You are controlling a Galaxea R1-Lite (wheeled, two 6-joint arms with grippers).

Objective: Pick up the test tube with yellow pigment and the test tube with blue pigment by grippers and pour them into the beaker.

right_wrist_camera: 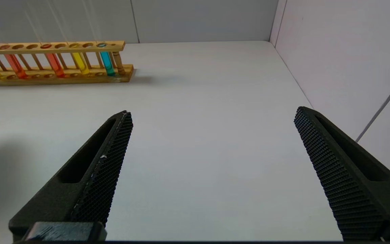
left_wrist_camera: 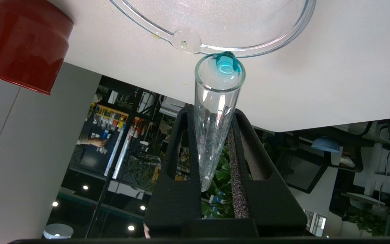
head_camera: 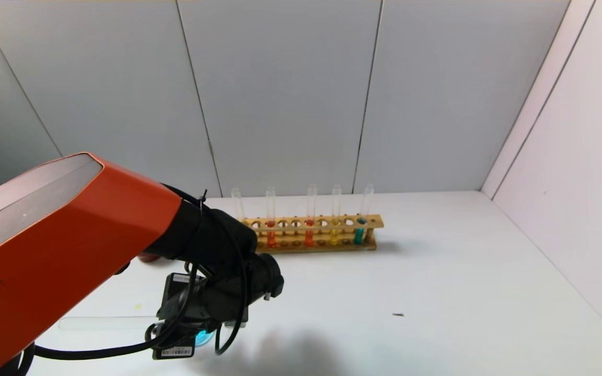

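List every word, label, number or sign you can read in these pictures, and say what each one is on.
None can be read.
White barcode sticker on the underside of the left gripper: printed lines too small and blurred to read.
Test tube with blue pigment, beaker, red cup, wooden rack: no markings visible.
Background shelves in the left wrist view: nothing legible.
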